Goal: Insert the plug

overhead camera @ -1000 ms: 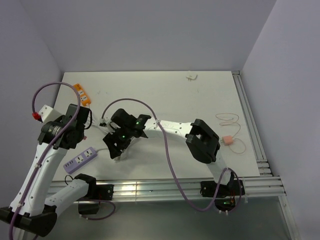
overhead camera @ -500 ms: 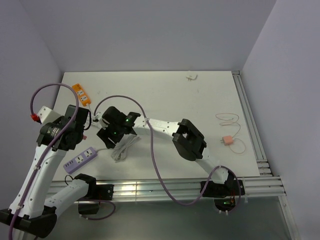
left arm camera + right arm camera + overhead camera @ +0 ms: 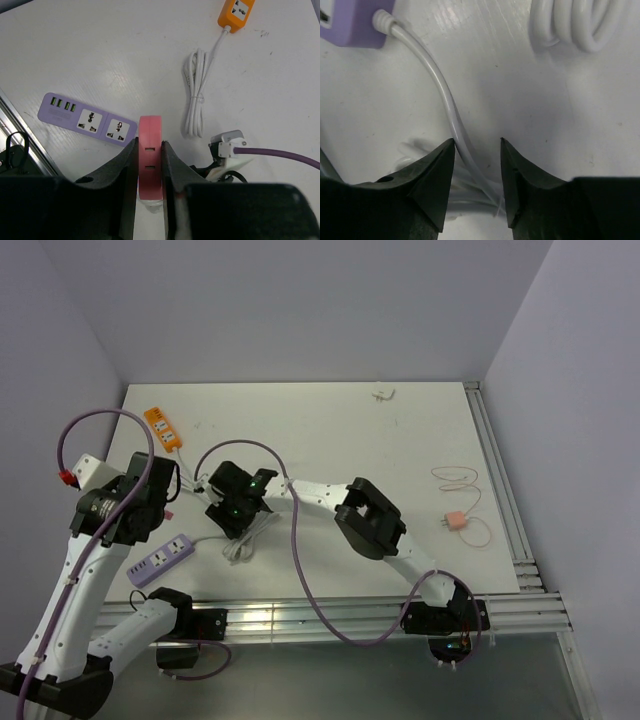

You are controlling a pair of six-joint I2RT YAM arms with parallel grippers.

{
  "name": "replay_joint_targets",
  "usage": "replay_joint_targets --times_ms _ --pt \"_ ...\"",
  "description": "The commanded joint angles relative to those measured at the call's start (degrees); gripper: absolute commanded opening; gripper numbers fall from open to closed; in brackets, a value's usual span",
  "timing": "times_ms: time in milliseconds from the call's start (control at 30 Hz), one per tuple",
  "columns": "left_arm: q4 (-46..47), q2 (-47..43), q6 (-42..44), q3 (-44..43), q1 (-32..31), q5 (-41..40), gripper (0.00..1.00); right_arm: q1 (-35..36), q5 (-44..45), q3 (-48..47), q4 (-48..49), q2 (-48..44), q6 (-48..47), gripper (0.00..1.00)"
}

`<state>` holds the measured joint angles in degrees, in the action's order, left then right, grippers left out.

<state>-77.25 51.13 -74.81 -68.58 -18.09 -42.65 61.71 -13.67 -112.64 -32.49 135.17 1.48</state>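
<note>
risk first. my right claw [image 3: 476,142] stands part open, fingers either side of the white cord [image 3: 440,85] that leaves the lilac power strip [image 3: 342,20]. the cord runs close against one finger and is not pinched. if i close and lift here, i judge the strip gets dragged and the cord loops snag.

the plug [image 3: 455,521] lies flat near the right edge of the table [image 3: 400,430], toward the near side. it is well apart from both claws and untouched.

my left claw [image 3: 149,141] is clamped on a pink slotted block [image 3: 150,125], gripped across its thin sides. a sideways push could twist it in the grip.

pose: right arm stretched low across the table into its left half, wrist turned down over the cord bundle. left arm folded high by the left edge, claw pointing down near the strip.
</note>
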Motion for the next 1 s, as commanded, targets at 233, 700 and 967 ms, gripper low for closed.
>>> replay_joint_targets --times_ms 233,700,967 --pt "0.8 -0.2 -1.8 0.3 0.2 0.5 0.00 -0.3 5.8 -0.8 -1.6 2.1 -0.1 0.26" --pt "1.7 6.6 -6.1 1.2 0.2 2.1 0.00 -3.0 13.6 21.0 10.9 -9.7 25.2 0.00" --pt "5.9 10.4 -6.4 4.5 0.2 6.5 0.00 -3.2 12.7 29.6 15.6 -16.1 26.2 0.00"
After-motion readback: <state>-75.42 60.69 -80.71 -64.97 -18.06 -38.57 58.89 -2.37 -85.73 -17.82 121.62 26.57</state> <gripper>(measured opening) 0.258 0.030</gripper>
